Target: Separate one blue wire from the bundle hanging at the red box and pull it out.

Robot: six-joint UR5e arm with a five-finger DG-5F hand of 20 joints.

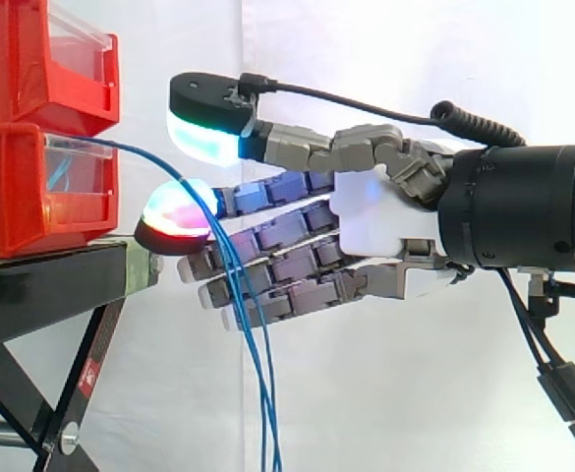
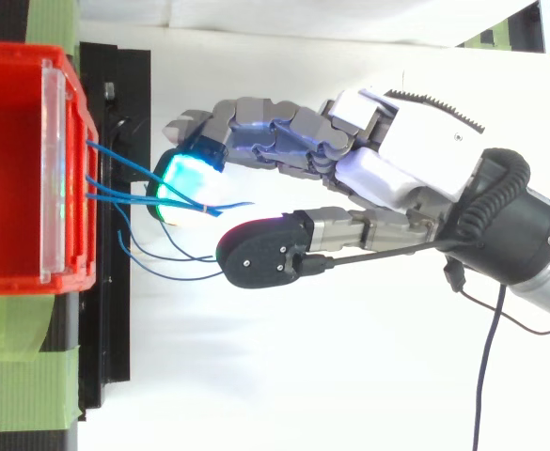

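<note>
**Item: robot hand (image 1: 375, 221).** It reaches level toward the red box (image 1: 12, 187), with the fingers held nearly straight. My thumb pad (image 1: 203, 138) is lifted well clear above them, so the grasp is spread and pinches nothing.

**Item: blue wires (image 1: 253, 374).** The bundle leaves the front of the red box, above the black stand (image 1: 41, 285). It arcs out toward me, then drops almost straight down.

**Relation:**
- The hanging run is upright and my fingers lie level, so the two cross at about a right angle.
- From the side, the strands pass in front of the fingers, just behind my glowing fingertip pad (image 1: 177, 211).
- From above, the loops (image 2: 176, 254) sit between the box and my thumb, on the thumb's side of the fingers.
- One strand lies across the lit pad (image 2: 185, 178). I cannot tell whether it touches.

**Judgement:** the strand over the pad is nearest. Bringing the thumb down onto it looks like the way to single it out. Pulling would then run away from the box, along my forearm's line.
</note>
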